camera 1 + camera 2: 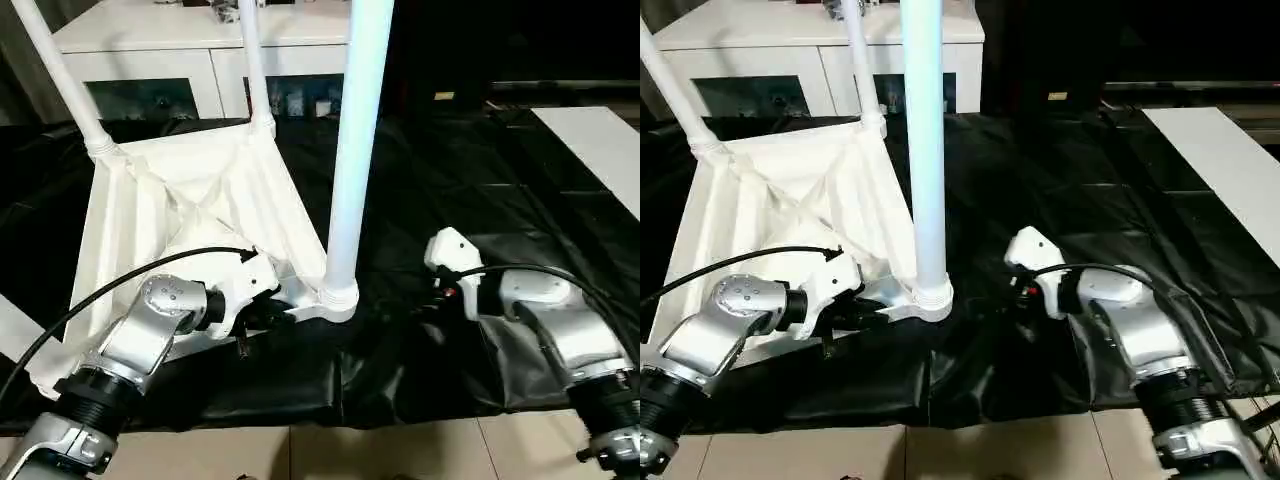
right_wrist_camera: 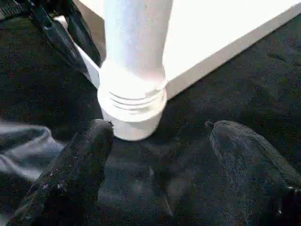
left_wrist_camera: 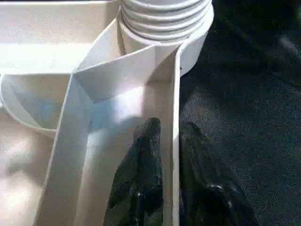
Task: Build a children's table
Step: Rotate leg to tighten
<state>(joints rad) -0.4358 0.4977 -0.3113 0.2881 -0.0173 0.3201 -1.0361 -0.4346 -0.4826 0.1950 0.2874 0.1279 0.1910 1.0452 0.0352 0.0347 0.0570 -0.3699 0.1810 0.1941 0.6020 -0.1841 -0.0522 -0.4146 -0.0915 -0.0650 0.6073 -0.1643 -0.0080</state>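
The children's table top (image 1: 200, 200) lies upside down on a black cloth, its ribbed underside facing up. A long white leg (image 1: 355, 150) stands upright in the near right corner socket (image 1: 338, 297). Two more legs (image 1: 65, 80) (image 1: 255, 70) rise from the far corners. My left gripper (image 1: 262, 318) sits at the near rim beside that socket. In the left wrist view its fingers (image 3: 146, 155) straddle the thin rim wall (image 3: 175, 94), shut on it. My right gripper (image 2: 161, 126) hovers low over the cloth to the right of the leg's base (image 2: 134, 108), open, with nothing between its fingers.
A white cabinet with glass doors (image 1: 180, 50) stands behind the table top. The black cloth (image 1: 450, 180) covers the work area, and a white board (image 1: 600, 150) lies at its far right. Pale floor tiles (image 1: 400, 450) run along the near edge.
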